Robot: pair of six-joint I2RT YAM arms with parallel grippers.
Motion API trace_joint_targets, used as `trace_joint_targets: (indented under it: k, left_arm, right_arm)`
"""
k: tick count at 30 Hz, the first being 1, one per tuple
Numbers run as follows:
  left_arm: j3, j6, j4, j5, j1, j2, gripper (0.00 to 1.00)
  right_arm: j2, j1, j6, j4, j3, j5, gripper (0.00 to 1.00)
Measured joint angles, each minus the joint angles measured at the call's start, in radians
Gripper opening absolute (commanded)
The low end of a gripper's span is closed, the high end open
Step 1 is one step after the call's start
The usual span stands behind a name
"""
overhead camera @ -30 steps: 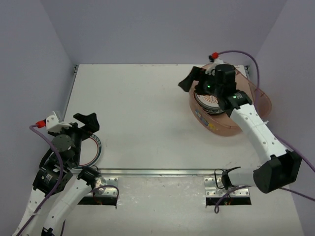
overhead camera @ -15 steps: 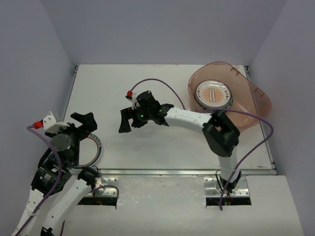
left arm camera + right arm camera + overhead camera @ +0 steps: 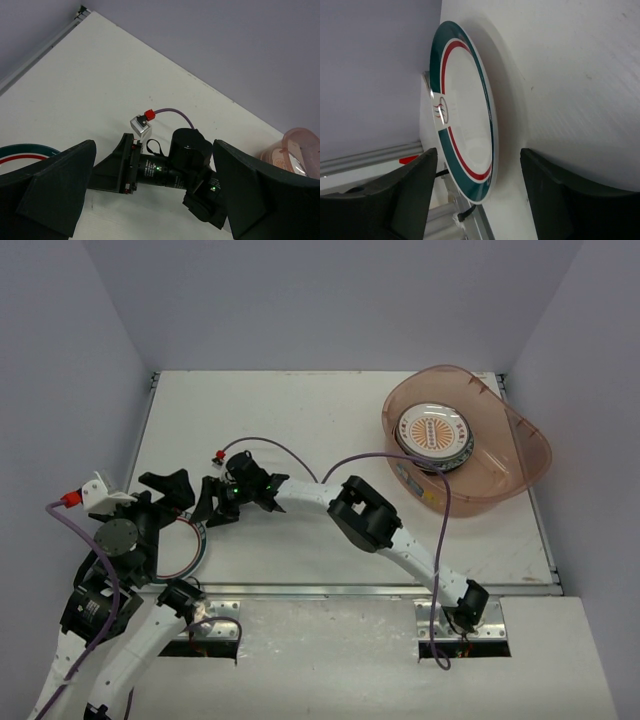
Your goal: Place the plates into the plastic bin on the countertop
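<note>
Teal-rimmed plate (image 3: 465, 125) just ahead of the right gripper (image 3: 209, 511) — jaws apart, empty.

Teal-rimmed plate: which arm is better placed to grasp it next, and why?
Right. The right gripper's fingers flank the teal-rimmed plate's rim, ready to close; the left gripper hangs open above it.

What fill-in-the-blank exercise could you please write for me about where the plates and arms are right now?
1. The top plate in the plastic bin shows an ___ sunburst.
2. The loose plate lies on the countertop near the ___ arm's base.
3. The right tool is at the loose plate, whose outer rim is ___.
4. The left tool is ___.
Missing words: orange; left; teal; open.
</note>
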Motion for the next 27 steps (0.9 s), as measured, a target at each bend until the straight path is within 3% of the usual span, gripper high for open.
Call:
trace_joint_targets:
  k: [2,6,7,8,15,20,24,27]
  left_arm:
    - [0.000,0.000,0.000,0.001,0.000,0.000,1.00]
    - [-0.001,0.001,0.000,0.003,0.000,0.000,1.00]
    - [-0.001,0.002,0.000,0.004,0.000,0.000,1.00]
    - [-0.001,0.002,0.000,0.004,0.000,0.000,1.00]
    - [-0.003,0.003,0.001,0.012,0.000,-0.001,1.00]
    - [-0.004,0.005,0.003,0.027,0.000,-0.001,1.00]
    - [-0.005,0.007,0.004,0.030,0.000,-0.001,1.00]
    - [-0.005,0.007,0.004,0.030,0.000,-0.004,1.00]
  right_arm:
    - [0.038,0.009,0.034,-0.019,0.056,0.001,0.58]
    - [0.071,0.019,0.068,-0.052,0.096,0.003,0.33]
    - [0.077,0.021,0.079,-0.059,0.097,0.000,0.14]
    - [0.077,0.024,0.083,-0.060,0.090,0.001,0.00]
    - [0.024,0.034,0.096,-0.003,-0.043,-0.026,0.00]
    - [-0.089,0.025,0.043,-0.053,-0.182,-0.021,0.00]
    - [-0.300,-0.032,-0.073,-0.245,-0.271,0.019,0.00]
    - [-0.511,-0.157,-0.141,-0.330,-0.302,0.040,0.00]
